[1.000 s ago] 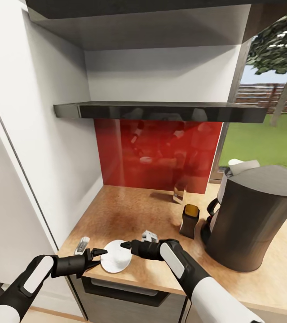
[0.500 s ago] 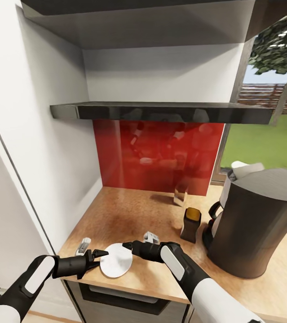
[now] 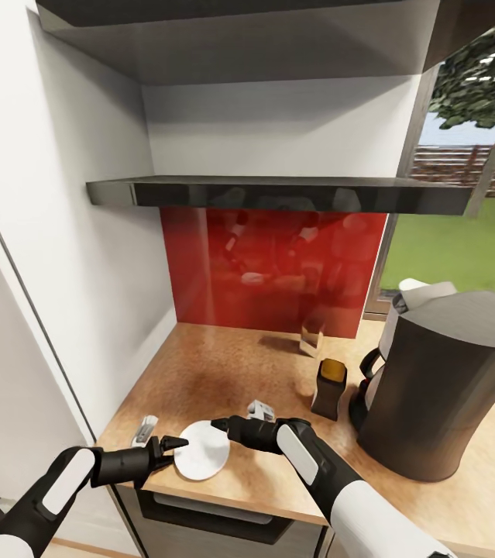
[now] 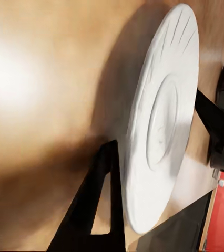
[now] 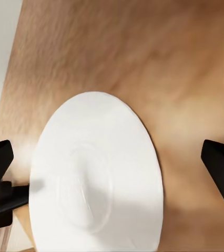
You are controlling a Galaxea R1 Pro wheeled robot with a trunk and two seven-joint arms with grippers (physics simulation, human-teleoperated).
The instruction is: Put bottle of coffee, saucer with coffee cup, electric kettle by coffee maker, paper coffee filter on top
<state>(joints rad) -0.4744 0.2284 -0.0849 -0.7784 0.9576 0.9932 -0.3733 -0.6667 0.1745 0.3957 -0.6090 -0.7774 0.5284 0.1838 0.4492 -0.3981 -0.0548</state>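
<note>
Head view: the countertop [image 3: 224, 364] spreads as a tan, wood-look surface from the red backsplash [image 3: 270, 271] down to the near edge over grey cabinet fronts. Above the backsplash, at about 12 o'clock, the thin glossy kitchen shelf [image 3: 278, 194] runs across the wall, its top surface hidden from this angle. At 3 to 4 o'clock the coffee maker [image 3: 441, 380] stands upright on the counter, tall and dark grey, with its black handle facing 9 o'clock. Just beside that handle, at its 9 o'clock, the bottle of coffee [image 3: 328, 387] stands upright on the counter, near the machine; whether they touch I cannot tell. A small shiny item [image 3: 310, 337] stands behind the bottle, toward the backsplash.

At 6 to 7 o'clock, close to the counter's front edge, the saucer [image 3: 202, 449] lies well apart from the coffee maker. The left gripper [image 3: 173, 452] sits at the saucer's 9 o'clock; in the left wrist view the saucer [image 4: 162, 121] lies between the dark fingers [image 4: 99, 199], one under the rim and one above it. The jaws bracket the rim, but whether they actually pinch it I cannot tell. The right gripper [image 3: 224, 425] hangs over the saucer's 1 o'clock edge. In the right wrist view its jaws are spread wide, with the saucer [image 5: 96, 178] below and a fingertip [image 5: 222, 168] off to the side, touching nothing.
</note>
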